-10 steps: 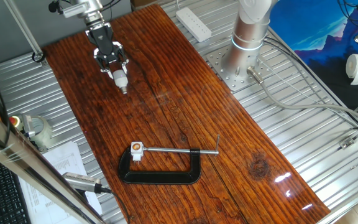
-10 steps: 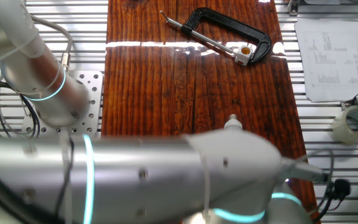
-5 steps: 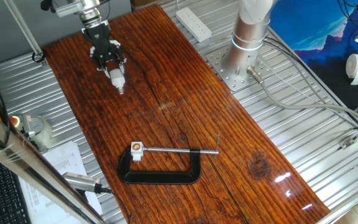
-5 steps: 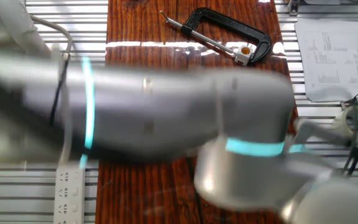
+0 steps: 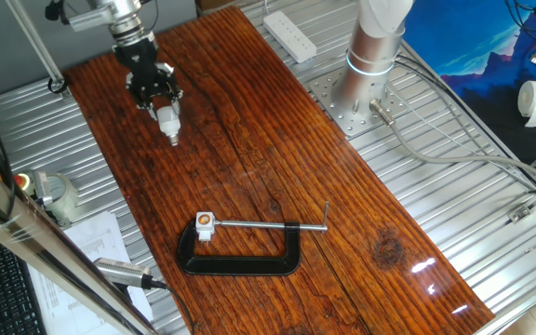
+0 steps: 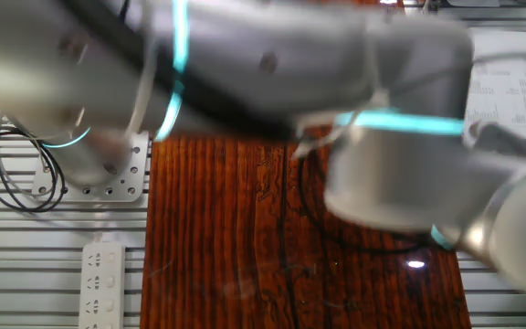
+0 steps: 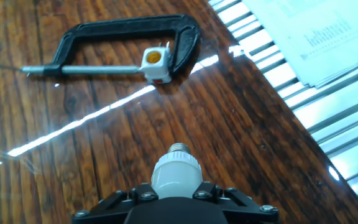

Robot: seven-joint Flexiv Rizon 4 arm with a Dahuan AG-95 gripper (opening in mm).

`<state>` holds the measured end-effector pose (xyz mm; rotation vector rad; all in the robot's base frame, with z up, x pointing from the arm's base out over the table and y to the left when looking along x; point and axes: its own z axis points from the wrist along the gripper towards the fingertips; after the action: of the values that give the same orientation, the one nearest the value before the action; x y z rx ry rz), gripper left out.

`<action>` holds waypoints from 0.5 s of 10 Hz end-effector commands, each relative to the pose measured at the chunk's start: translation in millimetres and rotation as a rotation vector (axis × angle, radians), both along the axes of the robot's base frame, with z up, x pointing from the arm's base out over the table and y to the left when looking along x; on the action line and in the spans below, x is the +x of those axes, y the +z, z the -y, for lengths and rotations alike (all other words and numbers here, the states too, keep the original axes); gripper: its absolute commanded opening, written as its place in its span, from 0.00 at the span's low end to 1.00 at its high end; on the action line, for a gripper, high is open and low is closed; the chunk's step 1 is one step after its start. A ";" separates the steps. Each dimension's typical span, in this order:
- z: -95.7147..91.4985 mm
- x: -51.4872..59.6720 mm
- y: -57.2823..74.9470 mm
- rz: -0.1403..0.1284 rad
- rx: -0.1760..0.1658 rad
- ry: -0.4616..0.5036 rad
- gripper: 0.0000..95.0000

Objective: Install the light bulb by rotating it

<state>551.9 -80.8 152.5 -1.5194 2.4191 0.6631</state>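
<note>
My gripper (image 5: pixel 154 88) hangs over the far left part of the wooden table, shut on the light bulb (image 5: pixel 167 119). The bulb is white with its threaded base pointing down and away from the fingers. In the hand view the light bulb (image 7: pixel 176 169) sticks out between the black fingers (image 7: pixel 135 199), base forward. Ahead of it a small white socket block (image 7: pixel 155 63) with a copper-orange hole sits in a black C-clamp (image 7: pixel 127 30). The fixed view shows the socket block (image 5: pixel 204 223) and C-clamp (image 5: pixel 242 259) near the table's front, well apart from the bulb.
A white power strip (image 5: pixel 289 34) lies at the back edge beside the arm's base (image 5: pixel 361 79). A tape roll (image 5: pixel 56 193) and papers (image 5: pixel 96 240) lie left of the table. The blurred arm (image 6: pixel 336 82) fills most of the other fixed view.
The gripper with the bulb has moved left and slightly farther forward over the table. In the other fixed view the arm swept upward across the frame, covering the clamp.
</note>
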 end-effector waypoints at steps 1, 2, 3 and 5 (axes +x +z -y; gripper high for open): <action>-14.7 5.5 6.0 -0.024 -0.035 -0.041 0.00; -25.6 7.1 8.2 -0.036 -0.041 -0.064 0.00; -32.1 7.1 9.3 -0.045 -0.046 -0.082 0.00; -44.1 10.4 12.4 -0.060 -0.062 -0.109 0.00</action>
<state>562.5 -37.2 165.0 -1.3992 2.5668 0.6254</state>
